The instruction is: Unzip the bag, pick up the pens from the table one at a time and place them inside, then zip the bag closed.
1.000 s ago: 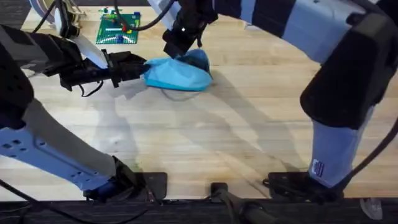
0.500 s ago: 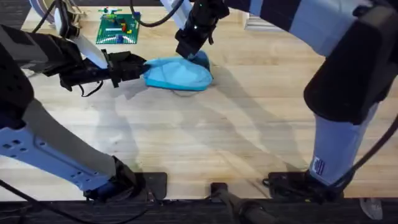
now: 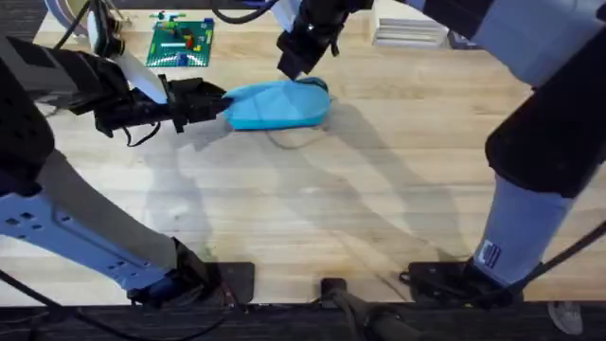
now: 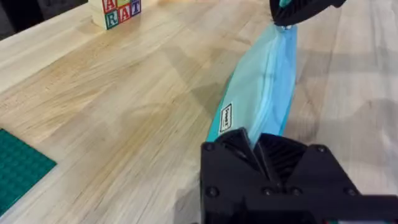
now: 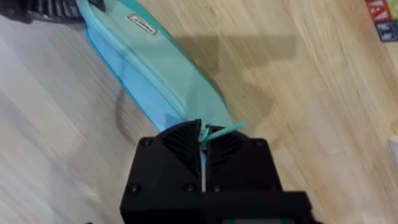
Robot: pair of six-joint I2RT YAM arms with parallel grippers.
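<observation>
Bag (image 3: 277,104) lies on the far-left part of the table (image 3: 360,208), now stretched long and flat between the two arms; a second ago it sat bunched and humped. Left gripper (image 3: 210,102) is clamped on the bag's left end, seen in the left wrist view as closed fingers pinching the fabric just past the small label (image 4: 226,116). Right gripper (image 3: 301,55) has shifted toward the far right over the last second and is pinched shut on the zipper pull (image 5: 219,130) at the bag's right end. Zipper line (image 5: 163,87) looks closed along its whole visible length, so my read is that the zip has just been run to its end: this is the closing step, near finished. No pens lie loose on the table, presumably already inside. A green baseplate (image 3: 182,43) and letter blocks (image 4: 115,11) sit beyond, untouched.
</observation>
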